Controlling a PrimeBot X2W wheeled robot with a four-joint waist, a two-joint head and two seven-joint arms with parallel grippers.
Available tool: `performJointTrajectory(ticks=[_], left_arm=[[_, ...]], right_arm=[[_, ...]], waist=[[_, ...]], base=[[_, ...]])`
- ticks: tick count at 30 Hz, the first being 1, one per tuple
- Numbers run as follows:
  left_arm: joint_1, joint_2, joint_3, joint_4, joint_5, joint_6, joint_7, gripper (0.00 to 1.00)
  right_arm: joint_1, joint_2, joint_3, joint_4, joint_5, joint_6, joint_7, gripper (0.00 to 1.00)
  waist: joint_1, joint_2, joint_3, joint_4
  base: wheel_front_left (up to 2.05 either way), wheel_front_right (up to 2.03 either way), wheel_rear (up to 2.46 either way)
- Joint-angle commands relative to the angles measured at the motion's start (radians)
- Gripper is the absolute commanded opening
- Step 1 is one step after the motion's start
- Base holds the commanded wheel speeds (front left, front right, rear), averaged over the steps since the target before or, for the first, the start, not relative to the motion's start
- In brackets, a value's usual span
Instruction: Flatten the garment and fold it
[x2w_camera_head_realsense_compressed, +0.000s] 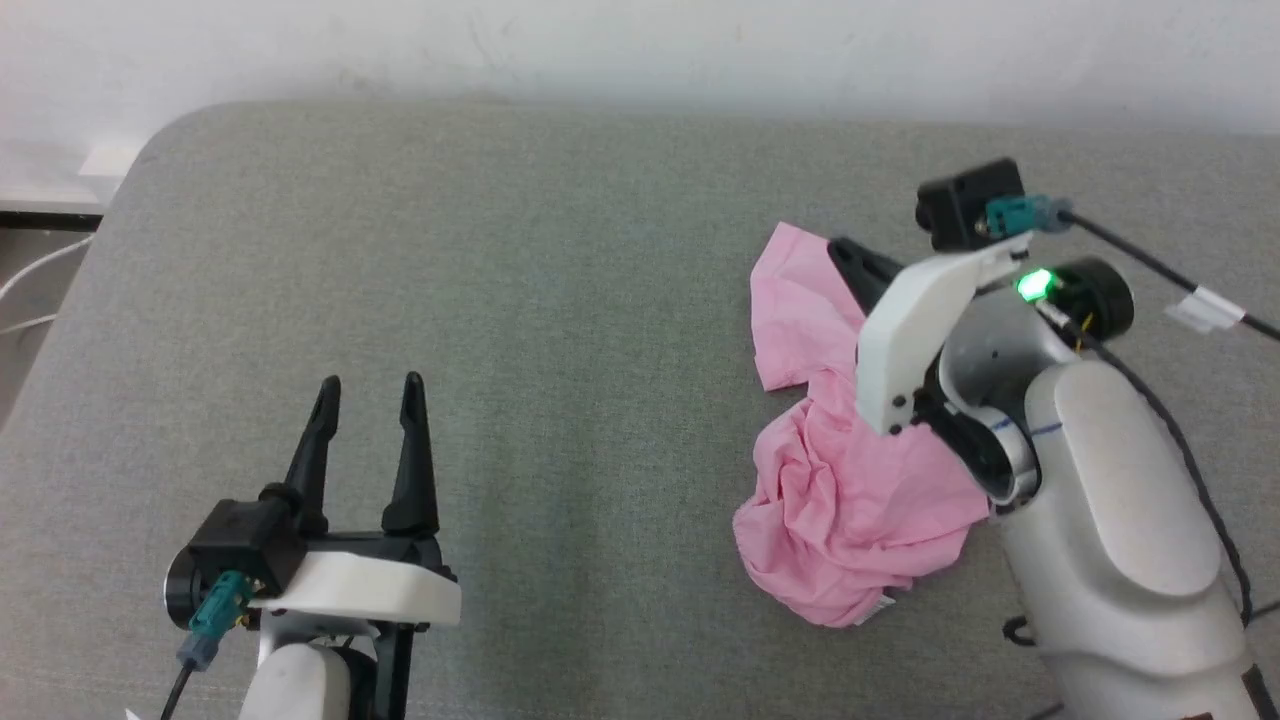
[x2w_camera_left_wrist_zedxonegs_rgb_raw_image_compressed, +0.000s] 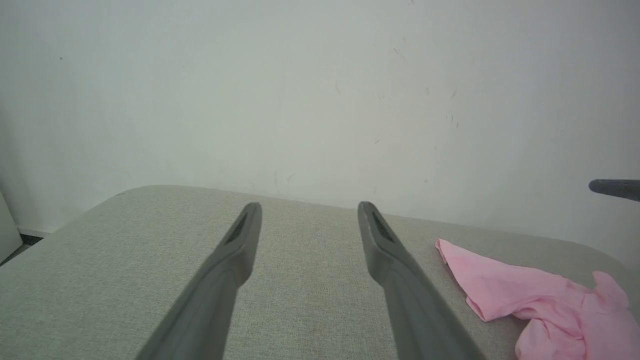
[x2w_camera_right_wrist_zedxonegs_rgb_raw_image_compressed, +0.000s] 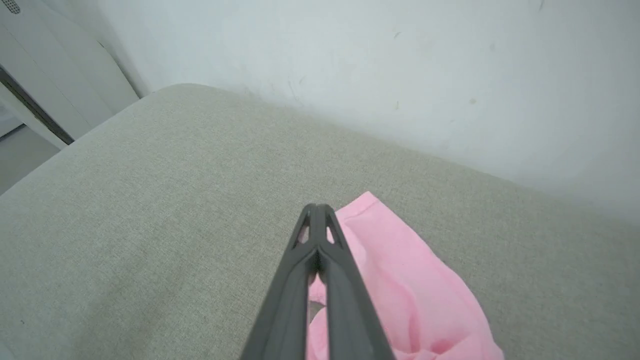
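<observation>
The garment (x2w_camera_head_realsense_compressed: 840, 490) is a crumpled light pink heap on the right half of the grey padded surface (x2w_camera_head_realsense_compressed: 560, 300), with one flatter flap reaching toward the far side. A small white label (x2w_camera_head_realsense_compressed: 885, 603) peeks out at its near edge. My right gripper (x2w_camera_head_realsense_compressed: 838, 248) is over that far flap with its fingers pressed together. In the right wrist view the fingertips (x2w_camera_right_wrist_zedxonegs_rgb_raw_image_compressed: 315, 207) meet above the garment (x2w_camera_right_wrist_zedxonegs_rgb_raw_image_compressed: 400, 280), and no cloth is visibly pinched at the tips. My left gripper (x2w_camera_head_realsense_compressed: 368, 385) stands open over bare surface at the lower left, well apart from the garment (x2w_camera_left_wrist_zedxonegs_rgb_raw_image_compressed: 540, 295).
A pale wall (x2w_camera_head_realsense_compressed: 640, 50) runs behind the surface. The surface's rounded left edge (x2w_camera_head_realsense_compressed: 100, 240) drops to a floor with white cables. A black cable (x2w_camera_head_realsense_compressed: 1150, 260) with a white tag trails from the right wrist.
</observation>
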Motion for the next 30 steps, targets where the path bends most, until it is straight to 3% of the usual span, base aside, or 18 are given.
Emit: performJointTrajectory(ticks=[1,4,5,6,7,17,27,28,29,30], left_arm=[[0.011,-0.005,-0.002,0.004,0.011,-0.004,-0.005,1.00],[0.013,-0.005,-0.013,0.007,0.006,-0.002,-0.005,1.00],[0.014,-0.005,-0.016,0.007,0.005,-0.001,-0.005,1.00],[0.014,-0.005,-0.020,0.007,0.004,0.000,-0.005,1.00],[0.015,-0.005,-0.024,0.006,0.004,0.001,-0.005,1.00],[-0.005,-0.005,-0.042,-0.010,0.001,0.006,-0.005,1.00],[-0.055,-0.005,-0.050,-0.033,-0.002,0.012,-0.005,1.00],[-0.056,-0.005,-0.051,-0.033,-0.003,0.012,-0.005,1.00],[-0.056,-0.005,-0.051,-0.032,-0.004,0.013,-0.005,1.00],[-0.057,-0.005,-0.052,-0.032,-0.005,0.014,-0.005,1.00]], right_arm=[[-0.022,-0.003,0.008,-0.014,0.005,-0.001,-0.004,0.00],[-0.019,-0.003,-0.012,-0.029,-0.022,-0.001,-0.025,0.00],[-0.007,-0.003,-0.027,-0.032,-0.041,-0.001,-0.039,0.36],[0.009,-0.003,-0.044,-0.031,-0.058,-0.001,-0.051,1.00],[0.028,-0.003,-0.069,-0.028,-0.073,-0.001,-0.064,1.00],[0.164,-0.003,-0.296,-0.008,-0.171,-0.001,-0.122,1.00],[0.056,-0.003,-0.230,0.125,-0.117,-0.001,0.008,1.00],[0.047,-0.003,-0.215,0.136,-0.116,-0.001,0.028,0.84],[0.040,-0.003,-0.200,0.146,-0.113,-0.001,0.050,0.35],[0.035,-0.003,-0.182,0.152,-0.112,-0.001,0.074,0.00]], waist=[[-0.0001,0.0000,-0.010,0.004],[-0.0001,0.0000,-0.017,0.006],[-0.0001,0.0000,-0.018,0.007],[-0.0001,0.0000,-0.019,0.007],[-0.0001,0.0000,-0.019,0.006],[-0.0001,0.0000,0.021,-0.017],[-0.0001,0.0000,0.092,-0.015],[-0.0001,0.0000,0.094,-0.013],[-0.0001,0.0000,0.095,-0.011],[-0.0001,0.0000,0.096,-0.008]], base=[[0.00,0.00,0.00],[0.00,0.00,0.00],[0.00,0.00,0.00],[0.00,0.00,0.00],[0.00,0.00,0.00],[0.00,0.00,0.00],[0.00,0.00,0.00],[0.00,0.00,0.00],[0.00,0.00,0.00],[0.00,0.00,0.00]])
